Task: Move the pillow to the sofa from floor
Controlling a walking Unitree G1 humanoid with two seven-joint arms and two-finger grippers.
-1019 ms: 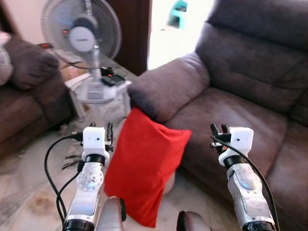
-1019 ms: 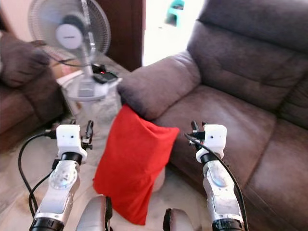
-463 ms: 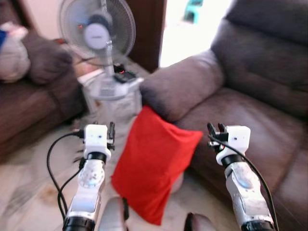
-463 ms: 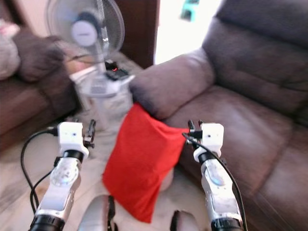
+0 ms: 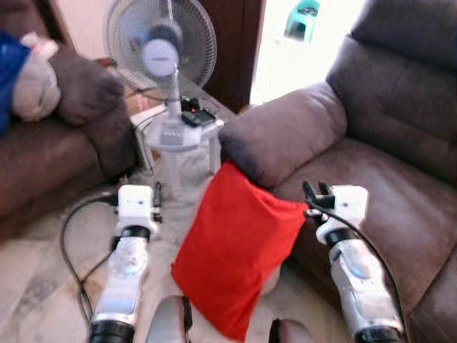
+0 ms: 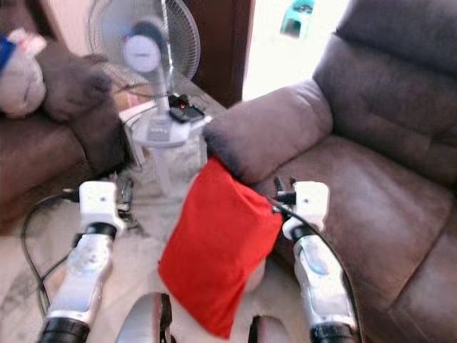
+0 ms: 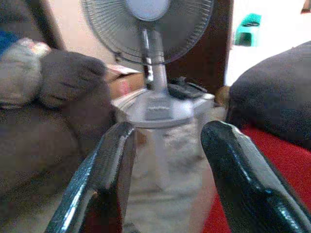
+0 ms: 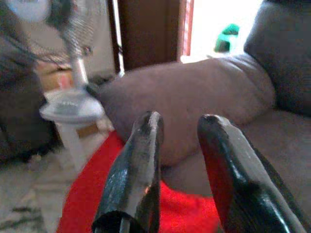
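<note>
- Pillow (image 5: pixel 235 261) stands on the floor (image 5: pixel 43 286) on one corner, leaning against the front of the sofa (image 5: pixel 400 207) just below its padded armrest (image 5: pixel 285 132); in the head views it sits at about 6 o'clock from the armrest, between the two arms.
- Compared with the pictures from a moment ago, the whole scene has slid: the fan (image 5: pixel 163 53) and the second couch (image 5: pixel 43 157) at 10 o'clock now show more fully, and a blue and grey bundle (image 5: pixel 21 82) has come into view on that couch. That reads as the head turning or the robot stepping, not the pillow moving; the pillow keeps its lean against the sofa.
- Right gripper (image 5: pixel 314 194) now shows right at the pillow's upper right corner, at about 3 o'clock from it, closer than before; contact cannot be confirmed. Its fingers (image 8: pixel 141 160) stand slightly apart and hold nothing, with red fabric beneath them.
- Left gripper (image 5: pixel 155 202) hovers at about 9 o'clock from the pillow, a little apart from its edge, fingers (image 7: pixel 112 160) spread open and empty.
- Judged from this, the approach is nearly done and the grasp has not begun; the pillow is not yet lifted.
- Pillow looks plain bright red, roughly rectangular, soft and plump, with smooth cloth and a pointed top corner.
</note>
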